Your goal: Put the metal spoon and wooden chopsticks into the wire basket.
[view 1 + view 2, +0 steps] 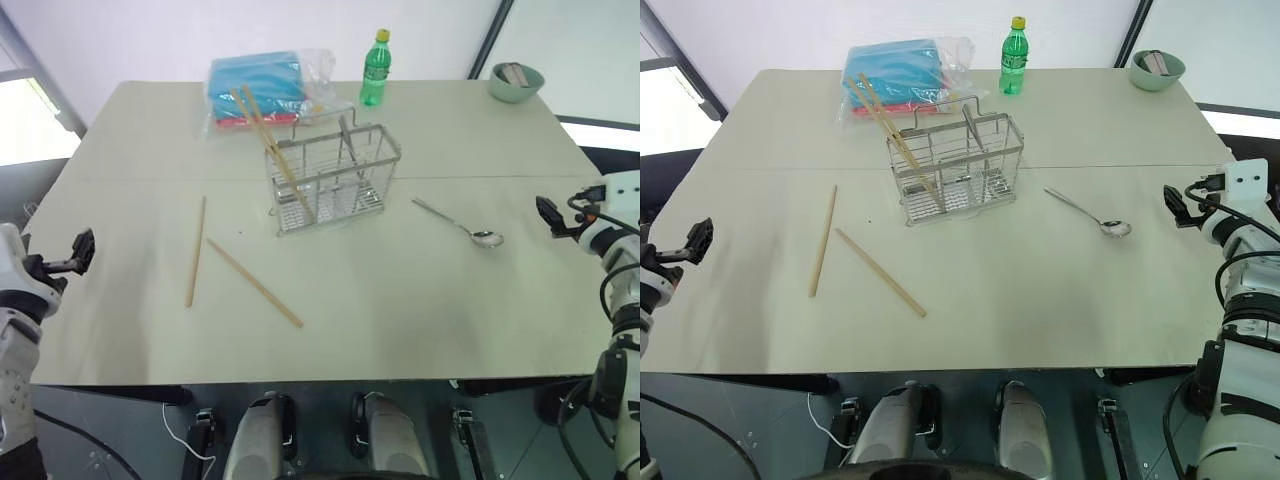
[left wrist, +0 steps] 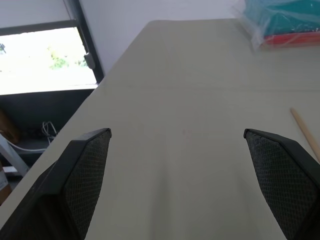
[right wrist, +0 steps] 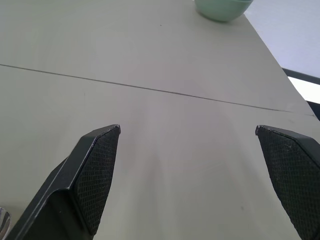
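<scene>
On the table point(image 1: 400, 320), nearest the robot, two chopsticks lie flat at about 9 o'clock from the table's middle: one point(image 1: 254, 283) slants from 10 toward 4 o'clock, the other point(image 1: 195, 251) lies almost straight along 12 to 6 just beside it, their far ends near but apart. At the table's 9 o'clock edge hangs the left gripper point(image 1: 80, 250), fingers point(image 2: 85, 170) wide apart and empty; at the 3 o'clock edge hangs the right gripper point(image 1: 548, 215), fingers point(image 3: 97, 170) also wide apart, holding nothing. The spoon point(image 1: 460, 226) lies flat at 3 o'clock of the basket point(image 1: 335, 178), bowl toward the right gripper. More chopsticks point(image 1: 270, 150) stand tilted in the basket's 9 o'clock compartment. Beyond, at 11 o'clock, lies a blue packet point(image 1: 255, 88), at 12 a green bottle point(image 1: 374, 68), at 1 o'clock a bowl point(image 1: 516, 82)
</scene>
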You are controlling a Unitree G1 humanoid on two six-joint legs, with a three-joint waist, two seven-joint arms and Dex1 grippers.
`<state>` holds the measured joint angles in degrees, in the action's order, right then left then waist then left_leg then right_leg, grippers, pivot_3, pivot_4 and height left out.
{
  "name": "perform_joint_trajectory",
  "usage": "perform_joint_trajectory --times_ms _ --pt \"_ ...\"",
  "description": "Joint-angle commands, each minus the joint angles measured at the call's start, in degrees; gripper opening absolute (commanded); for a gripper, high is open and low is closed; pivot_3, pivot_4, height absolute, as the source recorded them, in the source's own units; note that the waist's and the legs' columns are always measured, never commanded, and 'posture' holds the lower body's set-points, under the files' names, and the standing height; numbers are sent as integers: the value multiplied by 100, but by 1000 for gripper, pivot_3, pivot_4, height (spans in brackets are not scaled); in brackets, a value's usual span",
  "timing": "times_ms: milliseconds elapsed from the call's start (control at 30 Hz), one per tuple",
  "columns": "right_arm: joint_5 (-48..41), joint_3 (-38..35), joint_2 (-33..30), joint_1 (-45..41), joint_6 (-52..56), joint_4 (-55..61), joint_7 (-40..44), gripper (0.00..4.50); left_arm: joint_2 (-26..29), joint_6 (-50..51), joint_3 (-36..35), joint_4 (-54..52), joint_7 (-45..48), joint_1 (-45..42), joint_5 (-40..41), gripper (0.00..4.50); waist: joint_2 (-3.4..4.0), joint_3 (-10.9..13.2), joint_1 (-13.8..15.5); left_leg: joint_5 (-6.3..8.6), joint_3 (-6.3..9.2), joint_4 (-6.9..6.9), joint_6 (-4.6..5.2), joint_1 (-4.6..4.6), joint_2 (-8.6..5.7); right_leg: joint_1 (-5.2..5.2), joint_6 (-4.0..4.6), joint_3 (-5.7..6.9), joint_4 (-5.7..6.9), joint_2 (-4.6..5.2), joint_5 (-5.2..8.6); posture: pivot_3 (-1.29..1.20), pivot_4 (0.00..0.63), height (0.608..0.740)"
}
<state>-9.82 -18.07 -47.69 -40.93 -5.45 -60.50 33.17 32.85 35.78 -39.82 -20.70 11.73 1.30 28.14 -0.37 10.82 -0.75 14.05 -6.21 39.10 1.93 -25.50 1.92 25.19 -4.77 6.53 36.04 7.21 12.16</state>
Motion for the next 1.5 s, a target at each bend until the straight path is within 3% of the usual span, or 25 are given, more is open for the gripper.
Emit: perform_joint_trajectory --times_ms 33,667,800,900,1100,1167,1333,1500 --pt "-76 -110 -77 -3 -99 122 -12 4473 134 -51 -164 -140 -17 -81 2 4467 0 0 -1 0 0 0 0 0 0 0 -5 0 0 0 -3 0 150 707" --pt "-70 -97 -109 -65 -68 203 8 4473 230 92 -148 -61 -13 -331 29 4467 0 0 -1 -5 -1 0 -7 1 0 -1 -6 0 1 -1 -3 0 150 707" --pt "29 -2 -196 -234 -83 94 92 4473 258 391 -292 -165 11 -698 515 4467 0 0 8 -5 0 2 -7 1 0 -3 -7 0 1 -1 -4 0 150 707" --pt "62 141 -339 -671 71 78 498 4473 597 874 -205 -470 408 -1151 1393 4467 -1 1 -6 -11 0 2 -16 1 -1 -2 -10 0 3 0 -6 0 150 707" --pt "145 562 -421 -1381 469 61 1693 4473 1275 1723 394 -862 1042 -1965 2877 4467 0 3 -5 -15 2 2 -25 8 -1 -9 -10 0 3 -2 -6 0 150 707" --pt "239 819 -375 -1585 615 119 2236 4473 1504 1874 945 -1090 1399 -2253 3177 4467 -1 3 -5 -16 4 2 -26 10 0 -13 -11 0 4 -4 -5 0 150 707" --pt "494 1493 -249 -1702 950 306 3447 4473 1629 1818 2196 -1290 2154 -2734 3220 4467 1 5 -2 -19 2 2 -30 8 -3 -11 -12 -1 6 -5 -6 0 150 707" --pt "851 1940 -2 -1828 840 68 3750 4473 1237 1709 3348 -776 2607 -3412 2822 4467 1 5 0 -26 2 2 -40 9 -8 -12 -12 0 6 -12 -6 0 150 707"
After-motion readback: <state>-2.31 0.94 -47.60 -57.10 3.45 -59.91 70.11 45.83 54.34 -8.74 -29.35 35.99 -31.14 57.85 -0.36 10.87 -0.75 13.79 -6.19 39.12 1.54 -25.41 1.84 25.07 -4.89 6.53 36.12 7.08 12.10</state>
